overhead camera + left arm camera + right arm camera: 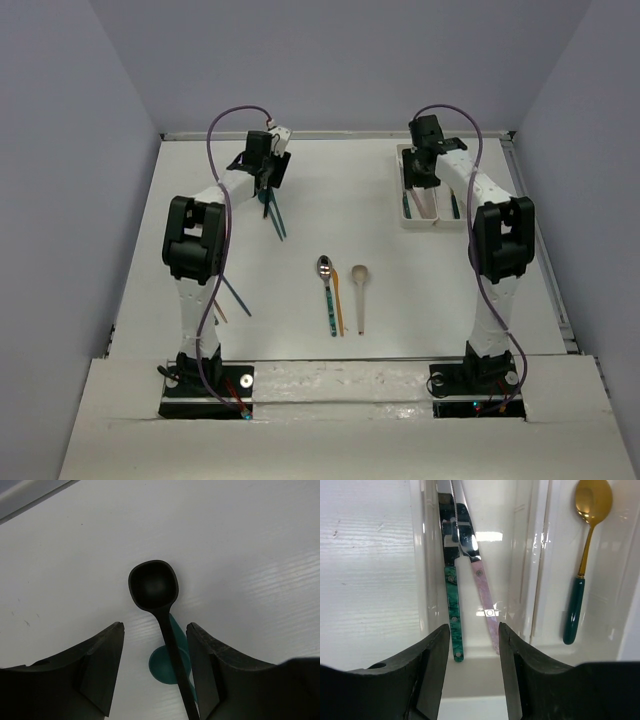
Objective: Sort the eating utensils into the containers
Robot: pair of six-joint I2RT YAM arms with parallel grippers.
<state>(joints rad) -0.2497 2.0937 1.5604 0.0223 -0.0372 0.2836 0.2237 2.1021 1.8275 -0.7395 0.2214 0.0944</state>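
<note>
Straddles black spoon (152,585) with left gripper (155,630), jaws apart, lined up to pinch. Hangs right gripper (474,630), jaws apart, over tray (520,555) of knives (454,615); gold spoon (590,510) sorted next door.

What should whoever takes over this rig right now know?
Left end effector: open, straddling the black spoon, which lies across a teal spoon; no grip yet.
Right end effector: open, empty, over the trays.
Done: green-handled knife and pink-handled knife in one compartment, gold spoon in the other.
Left: those two spoons, plus silver-bowled spoon, orange utensil, beige spoon and blue utensil on the table.
</note>
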